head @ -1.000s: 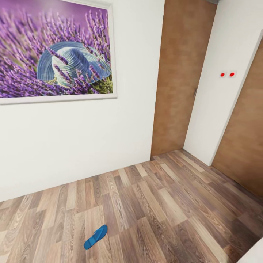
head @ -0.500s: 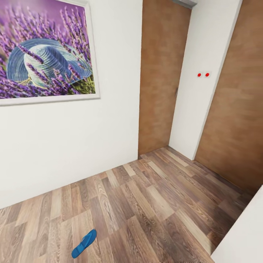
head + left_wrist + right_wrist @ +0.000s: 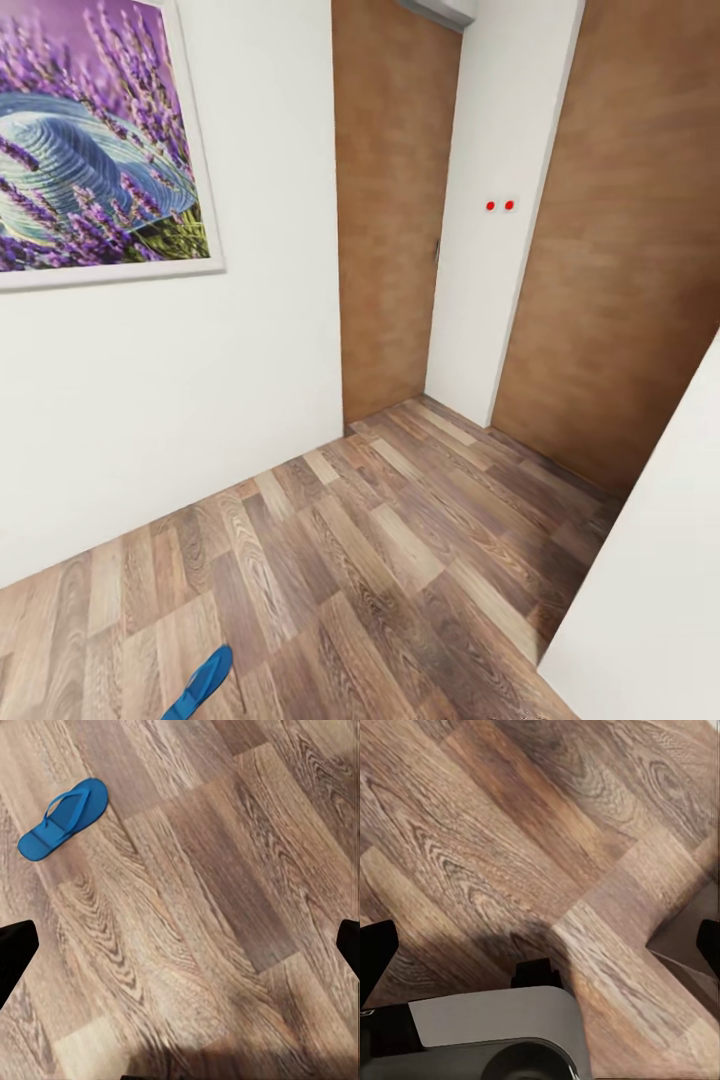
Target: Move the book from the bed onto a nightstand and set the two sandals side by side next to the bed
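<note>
One bright blue sandal lies flat on the wood-plank floor, cut off by the lower left edge of the head view. The same sandal lies in the left wrist view with its thong strap up, well away from my left gripper. That gripper hangs open above bare planks, its dark fingertips far apart. My right gripper is open too, over bare floor, with nothing between its fingers. The other sandal, the book, the bed and the nightstands are out of view.
A framed lavender-and-hat picture hangs on the white wall at left. Two brown wooden doors flank a white wall strip with two red dots. A plain white surface rises at lower right. My grey base is below the right gripper.
The head camera has turned to the right, so the whole picture has shifted left. The sandal now sits lower and further left in the view; nothing itself has moved.
</note>
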Robot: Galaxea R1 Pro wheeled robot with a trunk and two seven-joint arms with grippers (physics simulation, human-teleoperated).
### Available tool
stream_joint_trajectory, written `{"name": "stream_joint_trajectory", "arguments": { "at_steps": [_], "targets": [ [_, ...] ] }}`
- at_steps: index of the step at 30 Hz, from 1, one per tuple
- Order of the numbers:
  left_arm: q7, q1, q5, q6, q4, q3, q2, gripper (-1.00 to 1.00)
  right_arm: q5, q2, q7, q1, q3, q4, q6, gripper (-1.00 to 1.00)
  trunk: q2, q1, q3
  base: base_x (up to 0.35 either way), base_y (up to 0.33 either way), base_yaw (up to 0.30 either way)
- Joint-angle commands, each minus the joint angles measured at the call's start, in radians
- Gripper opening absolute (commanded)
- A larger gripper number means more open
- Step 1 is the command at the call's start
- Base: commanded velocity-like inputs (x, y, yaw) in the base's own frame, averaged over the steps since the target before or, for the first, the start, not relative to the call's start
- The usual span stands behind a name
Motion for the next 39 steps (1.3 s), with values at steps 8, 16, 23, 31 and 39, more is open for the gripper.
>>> {"name": "stream_joint_trajectory", "arguments": {
  "at_steps": [8,16,23,31,39],
  "targets": [
    [0.0,0.0,0.01,-0.003,0.0,-0.002,0.0,1.0,0.0,0.0,0.002,-0.001,-0.003,0.0,-0.003,1.0,0.0,0.0,-0.001,0.0,0.0,-0.264],
    [0.0,0.0,0.01,-0.001,0.0,-0.002,0.0,1.0,0.0,0.0,0.002,-0.001,-0.003,0.0,-0.003,1.0,0.0,0.0,-0.001,0.115,0.0,-0.088],
    [0.0,0.0,0.01,-0.001,0.0,-0.002,0.0,1.0,0.001,0.001,0.002,-0.001,-0.003,0.0,-0.003,1.0,0.0,0.0,-0.001,0.311,0.0,-0.003],
    [0.0,0.0,0.01,-0.001,0.0,-0.002,0.0,1.0,0.0,0.002,0.002,-0.001,-0.003,0.0,-0.003,1.0,0.0,0.0,-0.001,0.324,0.0,-0.071],
    [0.0,0.0,0.01,-0.001,0.0,-0.002,0.0,1.0,0.0,0.002,0.002,-0.001,-0.003,0.001,-0.003,1.0,0.0,0.0,-0.001,0.321,0.0,-0.24]
  ]
}}
